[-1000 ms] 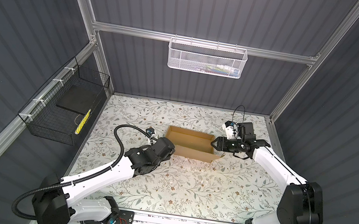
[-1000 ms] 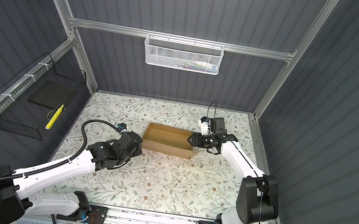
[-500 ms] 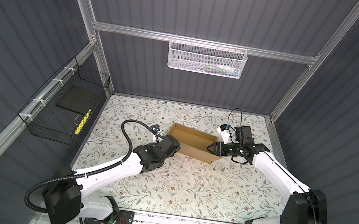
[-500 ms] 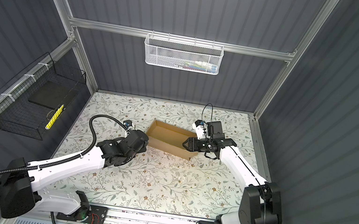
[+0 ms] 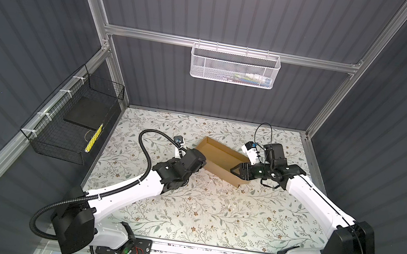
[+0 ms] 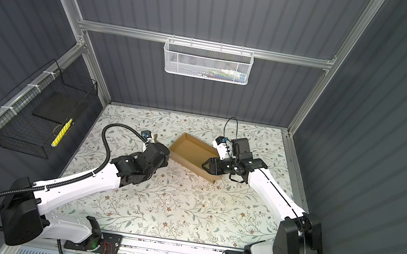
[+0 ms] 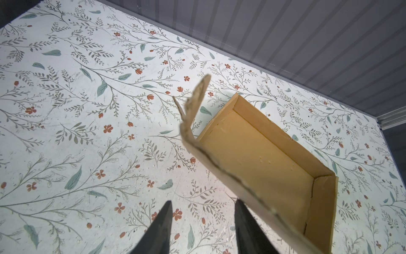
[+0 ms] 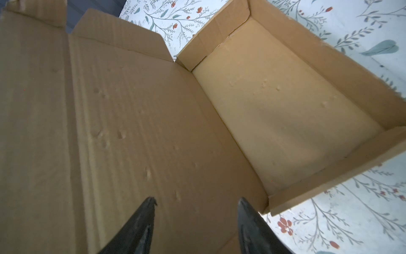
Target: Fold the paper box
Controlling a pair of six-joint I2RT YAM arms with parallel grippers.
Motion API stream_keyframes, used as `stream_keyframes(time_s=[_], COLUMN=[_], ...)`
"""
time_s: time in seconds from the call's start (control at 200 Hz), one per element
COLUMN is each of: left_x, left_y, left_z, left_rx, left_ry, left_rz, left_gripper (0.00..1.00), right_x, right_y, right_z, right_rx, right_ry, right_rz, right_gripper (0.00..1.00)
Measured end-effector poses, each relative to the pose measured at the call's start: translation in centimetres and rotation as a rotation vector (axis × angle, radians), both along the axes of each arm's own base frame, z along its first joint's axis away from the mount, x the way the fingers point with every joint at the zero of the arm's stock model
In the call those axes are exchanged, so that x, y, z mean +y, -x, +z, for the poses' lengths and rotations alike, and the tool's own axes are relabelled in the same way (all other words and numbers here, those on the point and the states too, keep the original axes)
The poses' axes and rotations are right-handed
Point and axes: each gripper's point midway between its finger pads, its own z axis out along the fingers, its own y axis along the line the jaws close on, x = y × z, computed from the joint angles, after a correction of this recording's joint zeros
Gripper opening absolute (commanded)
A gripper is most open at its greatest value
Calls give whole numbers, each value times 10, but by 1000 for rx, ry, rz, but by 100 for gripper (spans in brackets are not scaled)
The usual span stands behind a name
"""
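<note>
Since a second ago the box (image 5: 220, 154) has swung round on the worktop (image 5: 210, 212). It lay square to the back wall; now it sits slanted near the back middle, its left end farther back and its right end nearer the front. The left arm has stretched forward to the box's left end, and the right gripper (image 5: 235, 169) has come forward and inward with the right end.

The box is a shallow brown tray (image 8: 285, 110) with four low walls up. Its lid (image 8: 131, 110) rises from the near long side, with a small flap at its free corner.

In the left wrist view the left gripper (image 7: 203, 201) is open, with only bare worktop between its fingers (image 7: 162, 226). One finger is right at the lid's outer face; whether it touches cannot be told.

In the right wrist view the right gripper (image 8: 196, 199) is also open. Its fingers (image 8: 140, 222) stand apart in front of the lid's inner face and clasp nothing. In both top views it sits over the box's right end (image 6: 207, 166).

A black basket (image 5: 71, 122) hangs on the left wall and a white basket (image 5: 235, 66) on the back rail.
</note>
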Motion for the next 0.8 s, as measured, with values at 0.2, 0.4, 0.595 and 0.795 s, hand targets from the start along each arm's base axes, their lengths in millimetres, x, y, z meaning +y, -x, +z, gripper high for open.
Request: stream_keyframes(time_s=[0.2, 0.4, 0.595, 0.795], left_x=[-3, -11, -16, -25], left_y=[-13, -26, -38, -51], left_z=[4, 0, 9, 10], left_rx=[-33, -49, -82, -97], left_ry=[2, -7, 13, 36], left_rz=[3, -6, -8, -23], left_gripper=[48, 48, 48, 48], right_x=[8, 15, 29, 43], right_y=[9, 18, 23, 26], right_z=[-1, -3, 3, 9], right_rx=[16, 33, 32, 27], right_ry=[-11, -28, -63, -97], right_rz=[21, 34, 55, 74], right_gripper=[61, 61, 61, 61])
